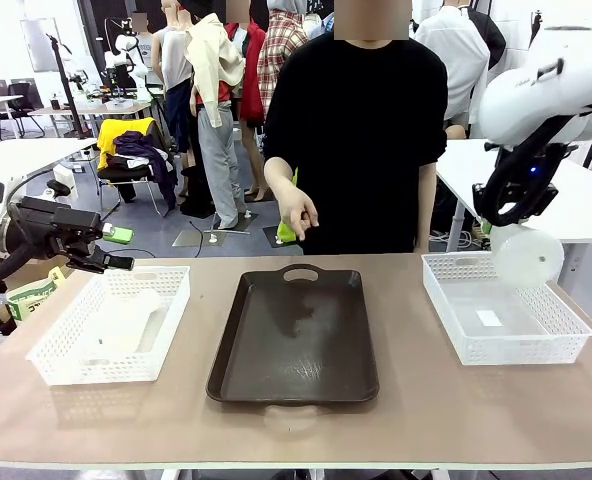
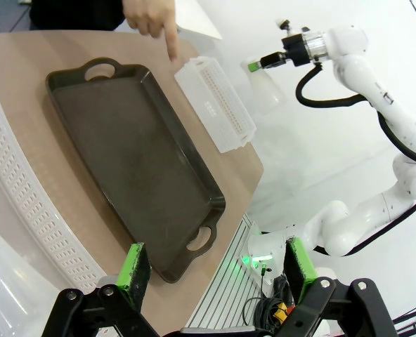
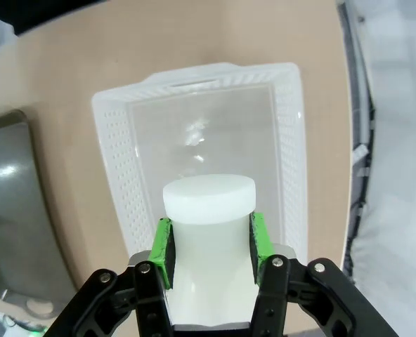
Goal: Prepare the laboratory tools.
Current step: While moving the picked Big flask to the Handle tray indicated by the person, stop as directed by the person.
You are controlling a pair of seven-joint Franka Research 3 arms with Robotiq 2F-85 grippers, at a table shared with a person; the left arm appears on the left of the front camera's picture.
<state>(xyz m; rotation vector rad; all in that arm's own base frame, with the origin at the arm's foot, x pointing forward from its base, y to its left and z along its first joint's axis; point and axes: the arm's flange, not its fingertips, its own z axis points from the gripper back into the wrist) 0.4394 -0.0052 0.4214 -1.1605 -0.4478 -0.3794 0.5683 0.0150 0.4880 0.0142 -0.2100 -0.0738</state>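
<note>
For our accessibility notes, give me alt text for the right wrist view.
The right gripper clamps a frosted white flask between green-padded fingers, above a white mesh basket on a tan table; a dark tray lies alongside.

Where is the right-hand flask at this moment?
In the front view it is at the right: the flask hangs in the air, clamped by its neck in the right gripper's fingers, over the white basket there.

We see bright, even light from overhead. The tray (image 1: 292, 340) shows soft glare streaks, and shadows on the counter (image 1: 406, 425) are faint. Both wrist views bend straight edges near their borders. The flask (image 3: 209, 203), close to the lens, looks washed out.
</note>
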